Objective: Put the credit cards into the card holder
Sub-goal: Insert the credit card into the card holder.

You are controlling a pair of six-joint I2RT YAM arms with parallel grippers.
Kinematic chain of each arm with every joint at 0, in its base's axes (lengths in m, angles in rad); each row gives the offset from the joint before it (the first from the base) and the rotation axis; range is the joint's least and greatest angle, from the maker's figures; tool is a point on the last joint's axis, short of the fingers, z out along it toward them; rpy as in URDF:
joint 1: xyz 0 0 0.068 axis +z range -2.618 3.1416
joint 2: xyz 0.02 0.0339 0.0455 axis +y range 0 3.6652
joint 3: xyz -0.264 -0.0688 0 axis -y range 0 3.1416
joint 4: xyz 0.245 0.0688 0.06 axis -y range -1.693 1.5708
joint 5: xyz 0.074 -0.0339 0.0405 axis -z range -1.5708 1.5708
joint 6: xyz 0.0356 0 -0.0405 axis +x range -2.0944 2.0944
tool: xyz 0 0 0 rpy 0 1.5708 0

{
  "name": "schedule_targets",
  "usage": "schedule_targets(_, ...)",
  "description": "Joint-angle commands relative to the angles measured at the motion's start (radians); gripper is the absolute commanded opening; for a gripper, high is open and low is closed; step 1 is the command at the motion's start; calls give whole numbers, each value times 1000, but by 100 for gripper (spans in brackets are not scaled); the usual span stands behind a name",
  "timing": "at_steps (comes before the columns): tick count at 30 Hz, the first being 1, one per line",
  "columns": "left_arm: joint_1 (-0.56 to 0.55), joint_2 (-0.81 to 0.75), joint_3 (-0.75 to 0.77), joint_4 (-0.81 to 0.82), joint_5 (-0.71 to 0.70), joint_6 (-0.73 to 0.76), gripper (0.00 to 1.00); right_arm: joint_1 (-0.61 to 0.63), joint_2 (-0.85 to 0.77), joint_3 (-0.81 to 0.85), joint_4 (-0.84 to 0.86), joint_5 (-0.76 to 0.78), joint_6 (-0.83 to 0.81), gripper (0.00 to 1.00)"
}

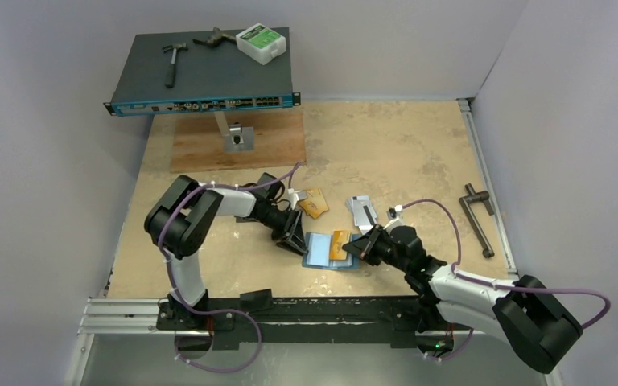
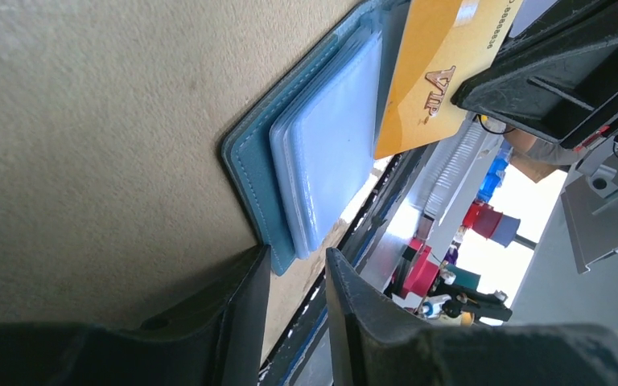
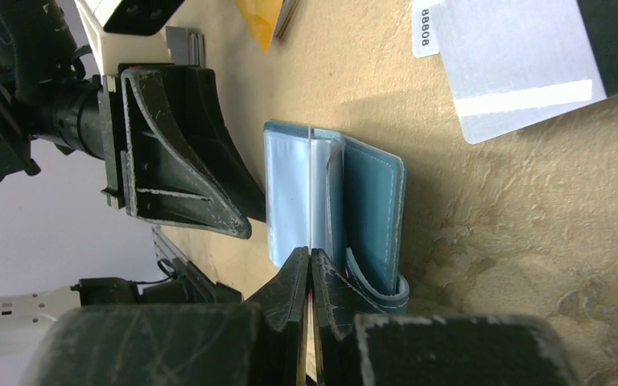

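Note:
The teal-blue card holder [image 1: 319,251] lies open on the table, its pale glossy pockets [image 2: 330,145] facing up. My right gripper [image 1: 356,248] is shut on an orange-gold credit card [image 2: 430,76] marked VIP, held over the holder's right half. From the right wrist the card shows edge-on as a thin line [image 3: 311,185] running from my right gripper [image 3: 311,254] across the holder [image 3: 370,201]. My left gripper [image 2: 296,256] sits at the holder's left edge. Its jaws stand narrowly apart, with nothing clamped and the holder's corner just beyond the tips.
More orange-gold cards [image 1: 314,203] and silver-grey cards [image 1: 362,209] lie behind the holder; one silver card [image 3: 523,72] is close by. A black handle tool [image 1: 479,217] lies at the right. A network switch [image 1: 201,80] on a stand stands at the back left.

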Motion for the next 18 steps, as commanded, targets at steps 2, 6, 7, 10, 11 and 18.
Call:
schedule_targets(2,-23,13,2,4,-39,9,31,7,16,-8,23,38,1,0)
schedule_targets(6,-29,10,5,-9,-54,15,28,7,-2,-18,-1,50,-10,0)
schedule_targets(7,-31,11,5,-10,-56,12,28,7,-14,-21,-7,55,-12,0)
schedule_targets(10,-31,17,5,-1,-58,5,28,7,-44,-16,-51,61,-35,0)
schedule_targets(11,-32,18,4,3,-58,1,28,6,-56,-14,-66,63,-42,0)
schedule_targets(18,-31,32,6,15,-66,-1,27,7,-106,-34,-62,77,-54,0)
